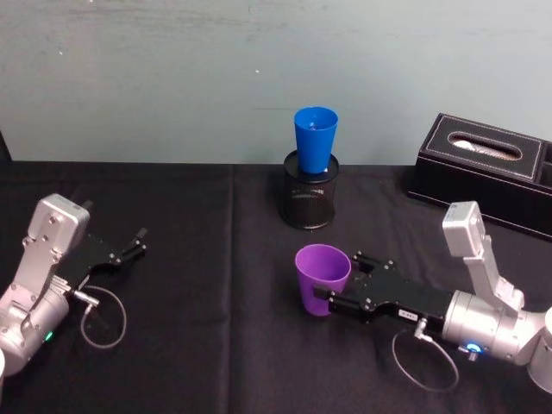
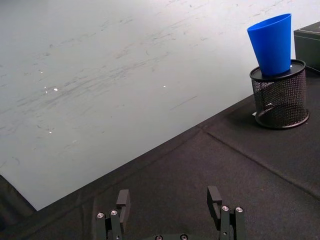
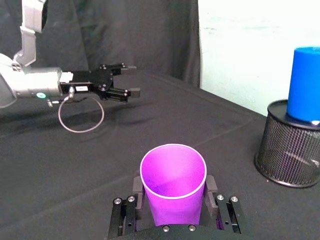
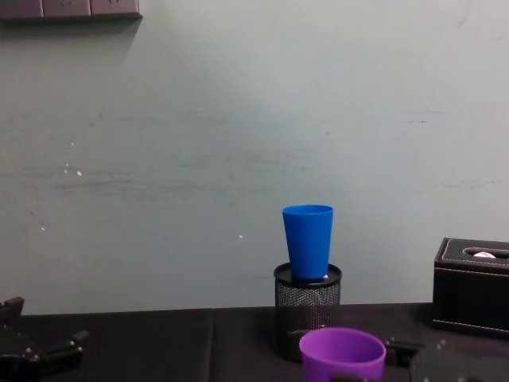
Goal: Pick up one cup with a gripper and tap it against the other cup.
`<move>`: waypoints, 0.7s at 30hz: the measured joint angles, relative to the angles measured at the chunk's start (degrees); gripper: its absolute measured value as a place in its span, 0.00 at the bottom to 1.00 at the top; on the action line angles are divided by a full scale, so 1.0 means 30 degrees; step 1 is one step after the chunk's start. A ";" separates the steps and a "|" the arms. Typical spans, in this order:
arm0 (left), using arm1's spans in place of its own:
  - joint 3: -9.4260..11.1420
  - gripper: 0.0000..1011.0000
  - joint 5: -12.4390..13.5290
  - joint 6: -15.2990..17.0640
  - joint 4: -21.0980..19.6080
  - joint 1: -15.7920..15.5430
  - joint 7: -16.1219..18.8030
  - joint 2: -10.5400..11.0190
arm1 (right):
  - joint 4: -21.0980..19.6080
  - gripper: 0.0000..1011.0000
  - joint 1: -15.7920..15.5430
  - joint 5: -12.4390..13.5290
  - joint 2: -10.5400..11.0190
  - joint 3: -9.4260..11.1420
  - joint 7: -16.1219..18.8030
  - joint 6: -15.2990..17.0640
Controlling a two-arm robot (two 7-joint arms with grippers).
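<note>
The purple cup (image 1: 322, 278) is held upright, just lifting off the black cloth, right of centre and near me. My right gripper (image 1: 342, 282) reaches in from the right with a finger pressed on each side of it, shut on the purple cup (image 3: 173, 182). Behind it the blue cup (image 1: 316, 138) stands upright on top of a black mesh pot (image 1: 310, 190) by the wall, well apart from the purple one. In the chest view the blue cup (image 4: 308, 241) rises above the purple cup's rim (image 4: 342, 346). My left gripper (image 1: 134, 244) rests at the far left, open and empty.
A black tissue box (image 1: 483, 164) sits at the back right. The table's black cloth (image 1: 207, 345) lies bare between the two arms. A cable loop (image 1: 103, 315) hangs by the left wrist, another cable loop (image 1: 423, 358) by the right.
</note>
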 joint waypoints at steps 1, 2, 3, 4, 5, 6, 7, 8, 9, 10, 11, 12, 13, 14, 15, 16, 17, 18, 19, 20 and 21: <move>0.0000 1.00 0.0000 0.0000 0.0000 0.0001 -0.0001 0.0000 | -0.0191 0.71 0.0001 0.0029 0.0074 0.0012 -0.0038 0.0189; -0.0001 1.00 0.0001 0.0000 0.0000 0.0000 -0.0001 0.0001 | -0.0658 0.71 0.0006 0.0083 0.0264 0.0039 -0.0170 0.0624; 0.0000 1.00 0.0001 0.0001 0.0001 -0.0001 0.0000 0.0000 | -0.0881 0.71 0.0021 0.0119 0.0360 0.0058 -0.0231 0.0830; 0.0000 1.00 0.0000 0.0000 0.0000 0.0000 -0.0001 0.0000 | -0.1320 0.71 0.0056 0.0221 0.0571 0.0112 -0.0325 0.1187; -0.0001 1.00 0.0000 0.0000 0.0000 0.0001 -0.0001 -0.0001 | -0.1545 0.71 0.0071 0.0278 0.0666 0.0136 -0.0377 0.1386; 0.0000 1.00 0.0000 0.0000 0.0000 0.0002 -0.0001 -0.0001 | -0.1952 0.71 0.0112 0.0394 0.0871 0.0206 -0.0451 0.1706; 0.0000 1.00 0.0000 0.0000 0.0001 0.0001 -0.0001 0.0000 | -0.2213 0.71 0.0134 0.0477 0.0971 0.0247 -0.0489 0.1867; -0.0001 1.00 0.0000 0.0001 0.0000 0.0001 -0.0001 -0.0001 | -0.2436 0.71 0.0157 0.0562 0.1080 0.0294 -0.0547 0.2035; 0.0000 1.00 0.0000 0.0000 0.0001 0.0001 -0.0001 0.0000 | -0.2641 0.71 0.0171 0.0651 0.1174 0.0339 -0.0584 0.2194; -0.0001 1.00 0.0000 0.0000 0.0000 0.0000 -0.0001 0.0000 | -0.2876 0.71 0.0184 0.0739 0.1283 0.0386 -0.0627 0.2346; -0.0001 1.00 0.0000 0.0000 0.0000 0.0000 -0.0001 0.0000 | -0.3321 0.71 0.0203 0.0955 0.1487 0.0497 -0.0710 0.2631; 0.0000 1.00 0.0000 0.0000 0.0001 0.0001 -0.0001 0.0000 | -0.3545 0.71 0.0207 0.1075 0.1583 0.0551 -0.0727 0.2758; 0.0000 1.00 0.0000 0.0000 0.0000 0.0001 -0.0001 -0.0001 | -0.3955 0.71 0.0217 0.1333 0.1759 0.0660 -0.0752 0.2994; -0.0001 1.00 0.0000 0.0000 0.0000 0.0001 -0.0001 0.0000 | -0.4156 0.71 0.0217 0.1452 0.1856 0.0718 -0.0766 0.3096; -0.0001 1.00 0.0000 0.0000 0.0000 0.0001 -0.0001 -0.0001 | -0.4347 0.71 0.0217 0.1599 0.1933 0.0765 -0.0777 0.3206; -0.0001 1.00 0.0001 0.0000 0.0000 0.0001 -0.0001 0.0000 | -0.4527 0.71 0.0218 0.1737 0.2008 0.0818 -0.0790 0.3308; -0.0001 1.00 0.0000 0.0000 0.0000 0.0000 -0.0001 -0.0001 | -0.4672 0.71 0.0223 0.1863 0.2077 0.0867 -0.0810 0.3399; 0.0000 1.00 0.0000 0.0000 0.0000 0.0000 -0.0001 0.0000 | -0.4923 0.71 0.0237 0.2136 0.2193 0.0946 -0.0833 0.3585; 0.0000 1.00 0.0000 0.0001 0.0000 0.0001 -0.0001 -0.0001 | -0.5036 0.71 0.0248 0.2245 0.2242 0.0981 -0.0843 0.3656; -0.0001 1.00 0.0000 0.0001 0.0000 0.0000 -0.0001 0.0000 | -0.5203 0.71 0.0275 0.2464 0.2321 0.1029 -0.0875 0.3803; -0.0001 1.00 0.0000 0.0001 0.0000 0.0001 -0.0001 -0.0001 | -0.5257 0.71 0.0294 0.2567 0.2353 0.1049 -0.0890 0.3873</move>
